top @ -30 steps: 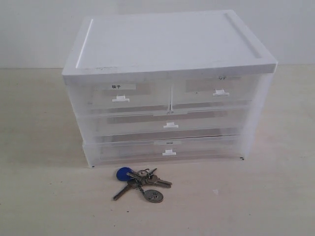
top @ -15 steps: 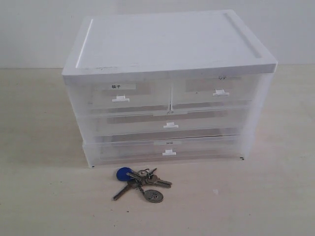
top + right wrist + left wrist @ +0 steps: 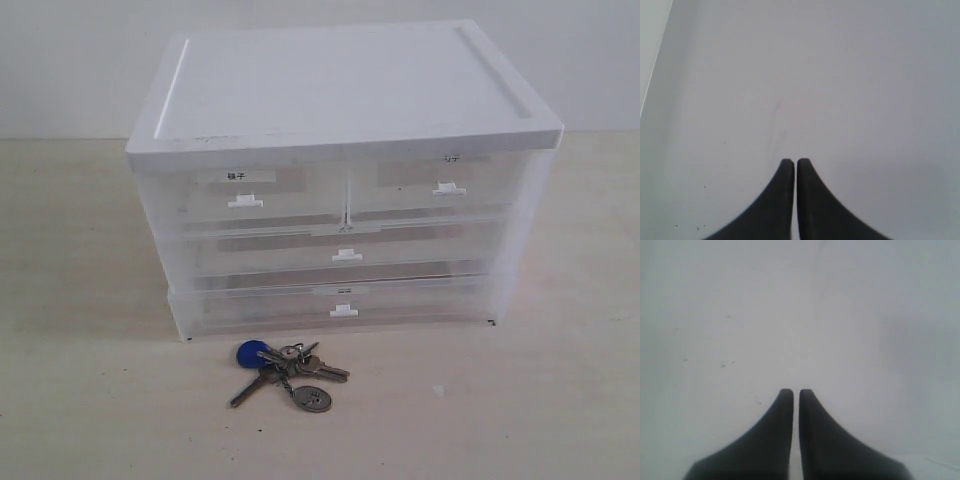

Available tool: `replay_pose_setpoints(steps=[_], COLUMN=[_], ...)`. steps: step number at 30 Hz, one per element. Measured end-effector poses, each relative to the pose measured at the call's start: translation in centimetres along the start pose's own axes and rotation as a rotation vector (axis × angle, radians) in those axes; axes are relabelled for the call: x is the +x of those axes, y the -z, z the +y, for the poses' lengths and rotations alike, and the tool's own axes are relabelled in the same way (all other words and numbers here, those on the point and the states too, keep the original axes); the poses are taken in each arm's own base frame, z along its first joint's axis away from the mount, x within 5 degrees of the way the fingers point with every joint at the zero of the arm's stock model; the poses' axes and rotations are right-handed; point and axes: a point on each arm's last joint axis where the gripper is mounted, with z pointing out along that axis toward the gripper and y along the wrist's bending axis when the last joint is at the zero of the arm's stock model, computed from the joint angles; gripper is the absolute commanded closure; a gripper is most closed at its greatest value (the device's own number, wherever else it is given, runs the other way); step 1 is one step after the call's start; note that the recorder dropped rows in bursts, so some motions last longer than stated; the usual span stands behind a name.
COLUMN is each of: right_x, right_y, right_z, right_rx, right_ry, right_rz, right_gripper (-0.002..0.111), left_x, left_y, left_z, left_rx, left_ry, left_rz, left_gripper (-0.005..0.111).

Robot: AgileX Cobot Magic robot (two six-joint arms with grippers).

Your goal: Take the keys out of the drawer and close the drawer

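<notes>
— Well, where are the keys (image 3: 285, 375)?
— On the worktop (image 3: 90, 400), just before the cabinet (image 3: 340, 90), open room all round.
— And the drawer (image 3: 435, 188)?
— Upper right, flush with its neighbours. Its faint label (image 3: 452, 158) is unreadable, unlike the brighter label (image 3: 237, 176) beside it.
— Jaws?
— Left jaws and right jaws each a narrow slit apart, holding nothing.

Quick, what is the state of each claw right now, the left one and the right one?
Left claw: closed, holding nothing.
Right claw: closed, holding nothing.
</notes>
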Motion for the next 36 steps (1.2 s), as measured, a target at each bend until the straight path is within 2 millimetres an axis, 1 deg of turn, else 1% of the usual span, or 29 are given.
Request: replay_pose_setpoints(steps=[3, 6, 10, 15, 23, 26, 36], right_x=[0.0, 0.0, 0.0, 0.0, 0.0, 0.0, 0.0], right_y=[0.0, 0.0, 0.0, 0.0, 0.0, 0.0, 0.0], right_z=[0.0, 0.0, 0.0, 0.0, 0.0, 0.0, 0.0], right_rx=[0.0, 0.0, 0.0, 0.0, 0.0, 0.0, 0.0], right_ry=[0.0, 0.0, 0.0, 0.0, 0.0, 0.0, 0.0], right_rz=[0.0, 0.0, 0.0, 0.0, 0.0, 0.0, 0.0], right_gripper=[0.108, 0.108, 0.108, 0.108, 0.108, 0.108, 0.108], left_x=[0.5, 1.2, 2.2, 3.5, 5.6, 5.9, 5.9], left_y=[0.1, 0.3, 0.5, 1.0, 2.3, 2.6, 2.6], left_z=[0.9, 1.3, 1.6, 1.9, 2.3, 2.3, 2.3], left_rx=[-0.096, -0.14, -0.152, -0.152, -0.152, -0.152, -0.152], left_ry=[0.005, -0.071, -0.195, -0.301, -0.347, -0.346, -0.347], left_rz=[0.046, 0.135, 0.25, 0.411, 0.692, 0.734, 0.74], left_gripper=[0.102, 0.102, 0.102, 0.102, 0.102, 0.102, 0.102])
